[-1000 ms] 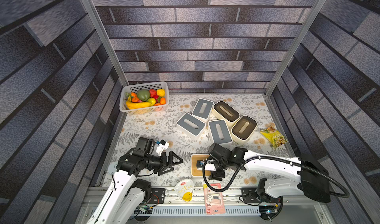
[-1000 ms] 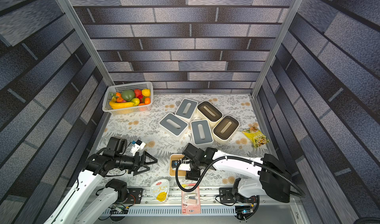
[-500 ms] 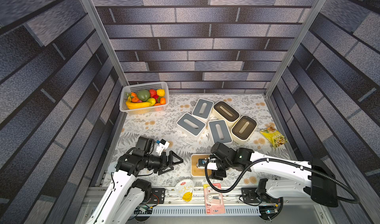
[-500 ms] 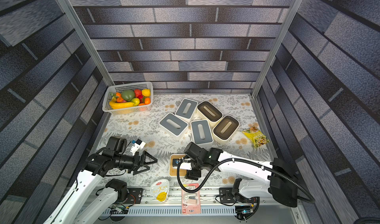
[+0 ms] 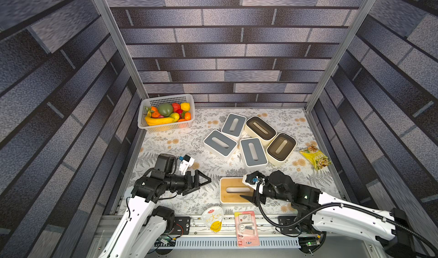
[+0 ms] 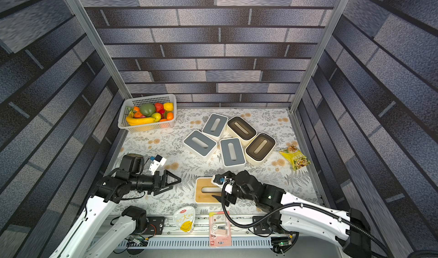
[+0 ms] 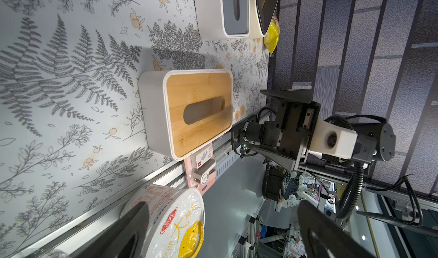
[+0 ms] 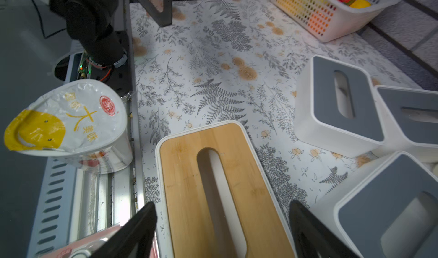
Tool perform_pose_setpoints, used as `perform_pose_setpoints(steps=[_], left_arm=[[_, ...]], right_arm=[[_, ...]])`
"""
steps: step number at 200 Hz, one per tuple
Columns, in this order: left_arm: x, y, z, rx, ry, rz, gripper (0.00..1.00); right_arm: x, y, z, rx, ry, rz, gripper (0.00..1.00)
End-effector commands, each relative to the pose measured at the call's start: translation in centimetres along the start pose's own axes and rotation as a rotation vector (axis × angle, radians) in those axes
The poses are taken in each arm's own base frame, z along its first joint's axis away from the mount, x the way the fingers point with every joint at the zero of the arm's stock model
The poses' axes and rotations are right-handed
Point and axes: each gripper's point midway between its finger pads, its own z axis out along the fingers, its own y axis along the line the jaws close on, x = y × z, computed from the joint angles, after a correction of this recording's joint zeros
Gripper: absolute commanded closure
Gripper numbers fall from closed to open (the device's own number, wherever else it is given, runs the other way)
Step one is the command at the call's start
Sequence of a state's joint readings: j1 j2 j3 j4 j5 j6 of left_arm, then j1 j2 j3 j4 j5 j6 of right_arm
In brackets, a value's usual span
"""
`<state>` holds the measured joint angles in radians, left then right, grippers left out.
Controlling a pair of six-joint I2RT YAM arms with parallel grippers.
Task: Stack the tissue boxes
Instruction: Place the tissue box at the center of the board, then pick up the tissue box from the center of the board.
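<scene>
Basket [image 5: 166, 127] holds fruit [image 5: 165, 109]; snack bag [image 5: 315, 156] lies well apart.

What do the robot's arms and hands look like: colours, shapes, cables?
The left arm and right arm: white links, black wrist joints. The left hand and right hand: black triangular fingers, white camera block. Black ribbed cable along the right arm.

Tablecloth [image 5: 180, 140] white, printed with grey ferns and small orange blossoms; walls [image 5: 213, 50] in a grey brick pattern. Tissue boxes: wood-lidded box [image 5: 228, 196] white under pale timber, grey-lidded boxes [image 5: 211, 138] white-bodied, brown-lidded boxes [image 5: 260, 128] cream with dark brown tops. Basket [image 5: 166, 98] white, perforated, with fruit [image 5: 166, 109] in yellow, green, red and orange. Snack bag [image 5: 315, 158] yellow, cup [image 5: 213, 219] white with yellow and red, pack [image 5: 246, 228] pink.
</scene>
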<state>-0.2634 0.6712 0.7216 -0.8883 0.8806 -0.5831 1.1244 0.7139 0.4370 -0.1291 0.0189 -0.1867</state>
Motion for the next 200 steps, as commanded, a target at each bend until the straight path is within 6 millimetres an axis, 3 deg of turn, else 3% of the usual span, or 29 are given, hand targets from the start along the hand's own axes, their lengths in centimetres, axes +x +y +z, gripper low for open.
perform_pose_setpoints(steps=[1, 41, 66, 88, 113, 131, 155, 179, 200], left_arm=[[-1.7, -0.9, -0.9, -0.012, -0.082, 0.096, 0.0], [-3.7, -2.0, -1.1, -0.016, -0.109, 0.128, 0.0], [-5.3, -2.6, -1.3, -0.038, -0.135, 0.172, 0.0], [-7.3, -2.8, -1.4, -0.061, -0.168, 0.202, 0.0], [-10.0, -2.7, -1.0, -0.062, -0.199, 0.208, 0.0], [-11.8, -2.0, -0.7, -0.072, -0.213, 0.192, 0.0], [-14.1, 0.2, 0.0, -0.128, -0.214, 0.128, 0.0], [-15.5, 1.3, 0.6, -0.147, -0.189, 0.084, 0.0], [-15.9, 1.8, 1.0, -0.166, -0.189, 0.065, 0.0]], right_arm=[[-0.7, -3.5, -1.4, 0.214, -0.104, 0.182, 0.0], [0.3, -5.9, -4.0, 0.362, -0.128, 0.331, 0.0], [0.1, -6.5, -4.5, 0.391, -0.082, 0.374, 0.0], [-0.3, -7.7, -3.6, 0.411, 0.029, 0.441, 0.0], [-1.6, -8.8, -0.7, 0.351, 0.123, 0.527, 0.0], [-2.3, -11.5, 0.3, 0.436, 0.162, 0.551, 0.0], [-2.6, -15.6, 0.1, 0.523, 0.16, 0.624, 0.0], [-0.8, -18.3, -0.6, 0.593, 0.255, 0.647, 0.08], [1.0, -19.1, -0.4, 0.639, 0.386, 0.636, 0.17]])
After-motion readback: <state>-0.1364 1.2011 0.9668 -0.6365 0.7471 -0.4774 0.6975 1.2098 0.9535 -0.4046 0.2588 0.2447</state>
